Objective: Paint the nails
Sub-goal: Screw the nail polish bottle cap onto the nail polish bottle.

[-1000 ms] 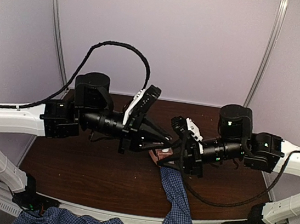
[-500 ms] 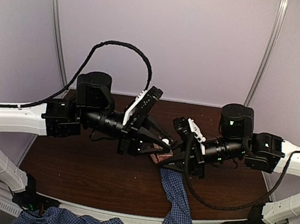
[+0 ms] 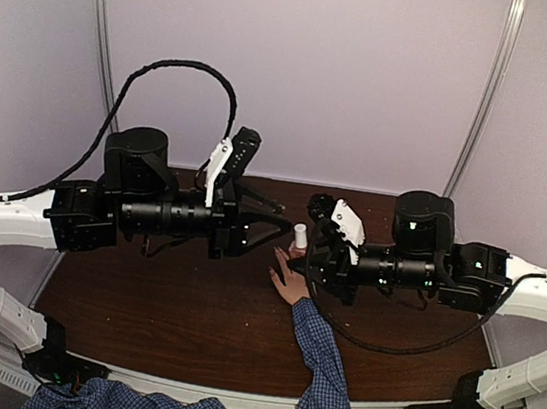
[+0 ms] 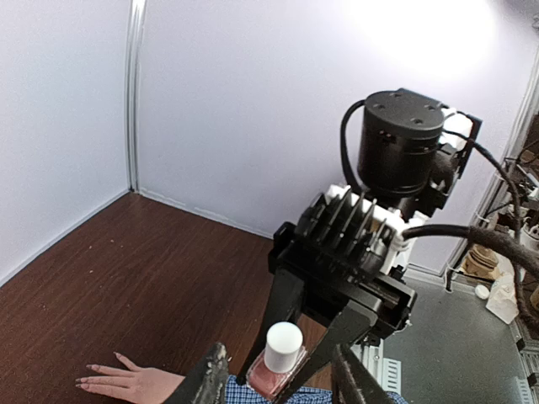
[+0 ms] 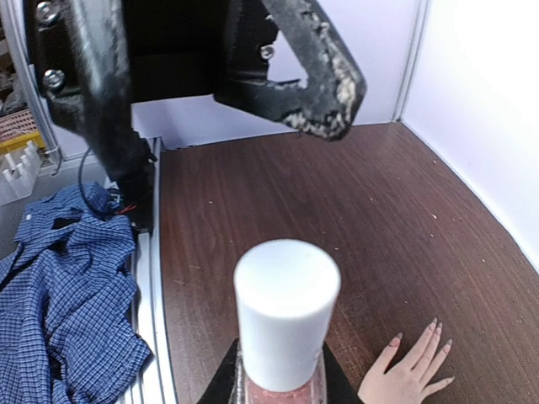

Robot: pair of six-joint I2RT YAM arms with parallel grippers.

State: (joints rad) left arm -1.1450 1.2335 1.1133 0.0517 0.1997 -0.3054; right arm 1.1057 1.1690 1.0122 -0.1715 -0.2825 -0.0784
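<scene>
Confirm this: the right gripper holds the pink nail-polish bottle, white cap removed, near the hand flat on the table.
Wrong: the white cap sits on the nail-polish bottle, as the right wrist view shows. The right gripper does hold it, near the hand flat on the table.

Pink bottle (image 4: 278, 364) (white-capped) near hand (image 4: 135, 385)

Soft, even light leaves the overhead view rather dim, with only faint shadows on the dark bench (image 3: 169, 312). In the left wrist view glare washes out the wall (image 4: 438, 34) at one o'clock.
</scene>
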